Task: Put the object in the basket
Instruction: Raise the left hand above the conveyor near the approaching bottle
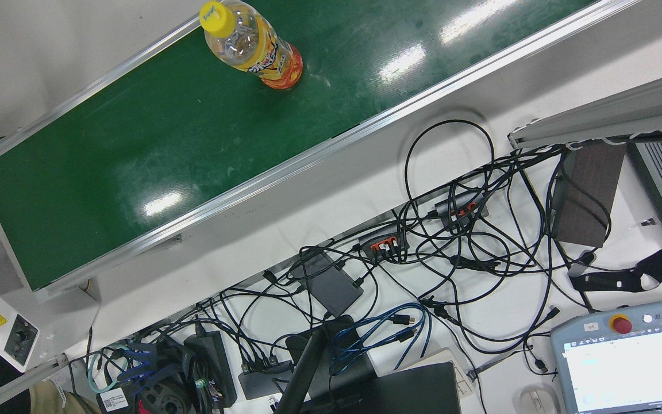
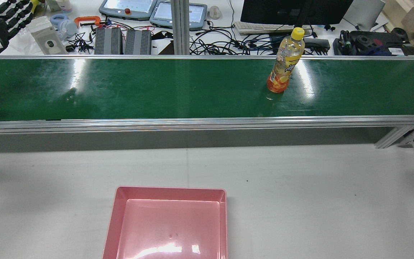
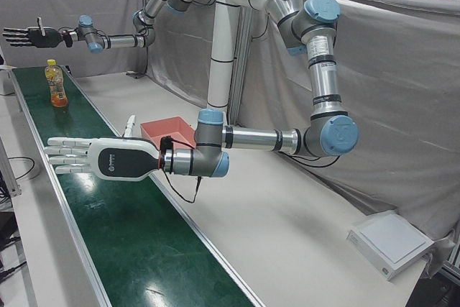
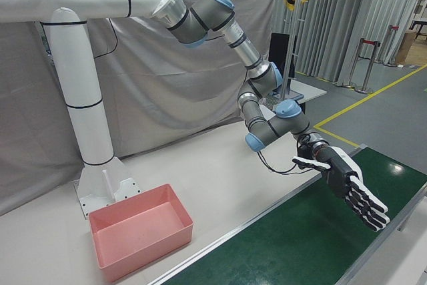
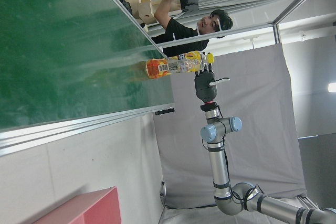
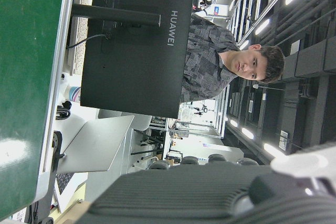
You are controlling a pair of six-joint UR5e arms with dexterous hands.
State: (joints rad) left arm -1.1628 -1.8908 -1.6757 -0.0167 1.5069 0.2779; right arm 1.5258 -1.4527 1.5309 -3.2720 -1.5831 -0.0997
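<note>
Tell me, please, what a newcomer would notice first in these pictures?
First, the clear plastic bottle of orange drink with a yellow cap, standing upright and alone on the long green conveyor belt. Next, the shallow pink plastic basket, with nothing in it, on the white table on the robot's side of the belt. Both hands are open and flat: the white left hand over the belt, the black right hand beyond the bottle.
</note>
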